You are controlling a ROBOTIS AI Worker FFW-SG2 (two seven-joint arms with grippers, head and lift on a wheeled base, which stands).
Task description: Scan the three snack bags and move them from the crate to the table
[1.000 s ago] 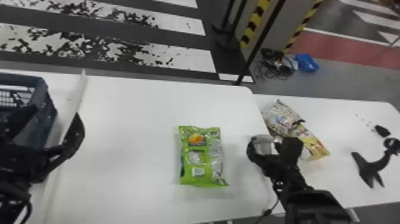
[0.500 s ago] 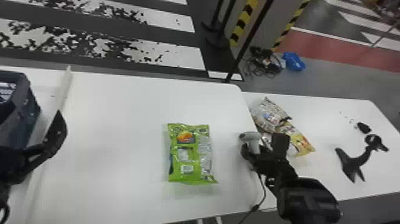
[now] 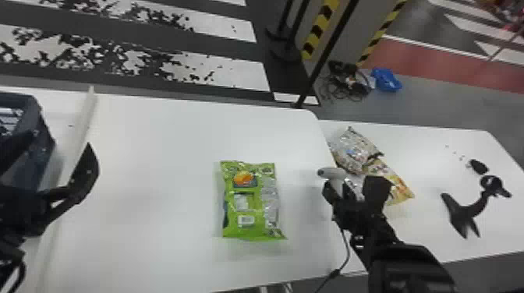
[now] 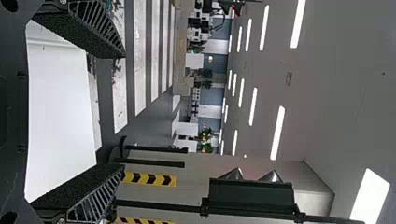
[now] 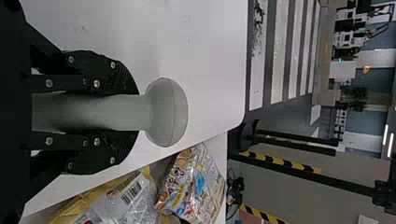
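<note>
While the crate [image 3: 32, 111] flanks the gaping left gripper [image 3: 62, 146], right gripper [image 3: 348, 191] clamps scanner [image 3: 332, 173] near 2 bags [image 3: 354, 151].

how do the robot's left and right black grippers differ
The left gripper has its fingers spread, nothing between them; the right gripper has its closed on a grey handheld scanner. The left gripper is near the dark blue plastic crate, the right gripper right of the green snack bag. Both are black.

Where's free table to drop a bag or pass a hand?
Widest: between the pale strip and green bag, also beyond that bag to the far edge. Narrower: green bag to scanner; overlapping bags to black stand. Crowded: right hand and scanner by the overlapping bags; left hand by the crate.
</note>
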